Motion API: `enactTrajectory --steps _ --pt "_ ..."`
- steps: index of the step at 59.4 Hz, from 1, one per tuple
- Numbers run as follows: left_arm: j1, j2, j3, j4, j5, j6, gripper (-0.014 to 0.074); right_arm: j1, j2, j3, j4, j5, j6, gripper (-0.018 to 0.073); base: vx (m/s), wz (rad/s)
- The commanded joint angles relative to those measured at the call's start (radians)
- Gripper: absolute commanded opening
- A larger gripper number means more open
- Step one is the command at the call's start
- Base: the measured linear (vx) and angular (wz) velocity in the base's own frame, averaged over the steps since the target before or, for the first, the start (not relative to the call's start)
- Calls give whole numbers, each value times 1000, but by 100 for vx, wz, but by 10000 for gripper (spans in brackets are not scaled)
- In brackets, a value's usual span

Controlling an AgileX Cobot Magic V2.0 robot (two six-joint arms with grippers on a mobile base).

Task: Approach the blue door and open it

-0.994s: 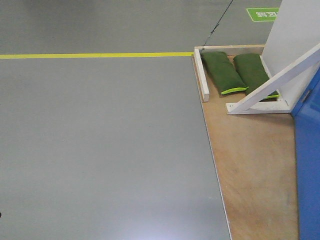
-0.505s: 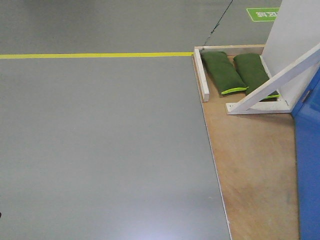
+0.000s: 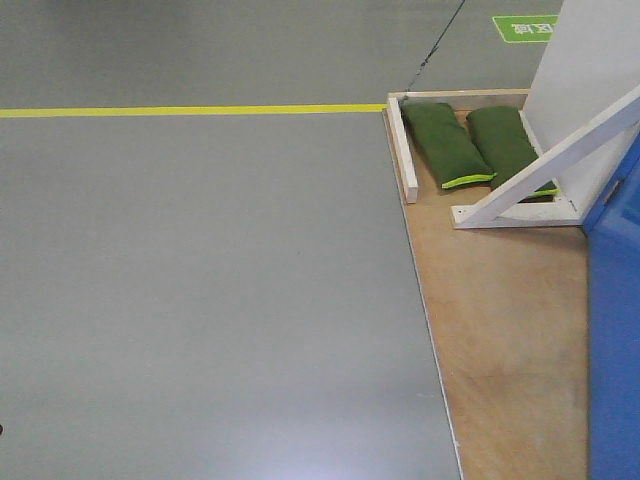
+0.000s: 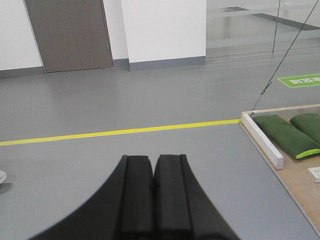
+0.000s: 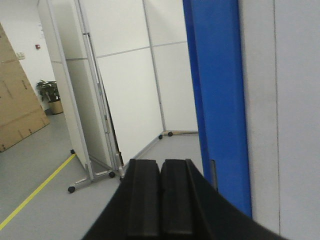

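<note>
Though the left wrist cam shows mostly floor, the pincers sit nearest. The left gripper (image 4: 153, 165) has its two black pads pressed flat together w/ nothing between them, and the right gripper (image 5: 160, 167) is likewise closed on nothing.

Just past the right gripper, the blue door (image 5: 217, 100) rises as a tall glossy strip w/ a pale grey-white surface to its right. No handle shows from this angle (only a small slot-like mark low by its edge).

In the front cam the same door fills the bottom-right corner. It stands on a plywood base (image 3: 500, 330), which meets the grey floor (image 3: 200, 300) along a slanted edge.

Further on, a white diagonal brace (image 3: 545, 165) leans up to a white panel (image 3: 590, 70). Two green sandbags (image 3: 447, 145) lie side by side on the base, one partly under the brace, next to a white batten (image 3: 404, 150) at the base's left edge.

Beyond, a yellow floor line (image 3: 190, 110) runs across to the base corner.

Far off:
- **Front cam:** a green floor sign (image 3: 525, 28).
- **Left cam:** a brown door (image 4: 70, 32).
- **Right cam:** wheeled white partitions (image 5: 130, 100), cardboard boxes (image 5: 15, 100) and a potted plant (image 5: 50, 95).
</note>
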Motion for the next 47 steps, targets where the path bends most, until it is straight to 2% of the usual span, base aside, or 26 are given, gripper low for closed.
enactTrajectory --steps 1,13,47 --pt "-7 -13 6 0 -84 -3 70 46 -83 -35 -7 -40 -1 -8 0 0" --pt "-7 -13 6 0 -84 -3 70 148 -128 -35 -9 -2 -1 -8 0 0" --pt "-7 -13 6 0 -84 -3 70 555 -235 -35 -12 22 -2 -8 0 0"
